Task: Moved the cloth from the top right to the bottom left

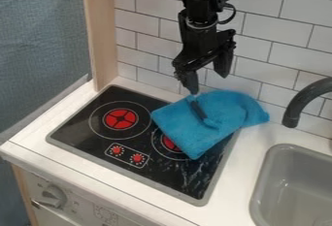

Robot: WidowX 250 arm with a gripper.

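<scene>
Locating the cloth (227, 106) is the first check: I see it at the rear right of the cooktop (88, 133), partly over the right burner (170, 143) and partly on the counter (237, 184) near the wall (272, 33). A dark narrow shape (198, 108) lies across its upper face; I cannot tell whether it is an object or a shadow. The gripper (208, 84) hangs at the cloth's rear edge, fingers spread apart with nothing between them. I cannot confirm contact.

I judge the step in hand to be the grasp. Recommended procedure:

1. Center the fingers over a raised fold, clear of the dark shape.
2. Lower until both tips press lightly into the fabric; avoid loading the glassy surface.
3. Close slowly, gathering more than one layer, since a thin pinch may slip.
4. Lift until the trailing corner should clear the knobs (127, 153).
5. Traverse toward the front left, past the left burner (121, 119), then lower before release.

Keep the path away from the faucet (299, 103) and sink (261, 184).
</scene>
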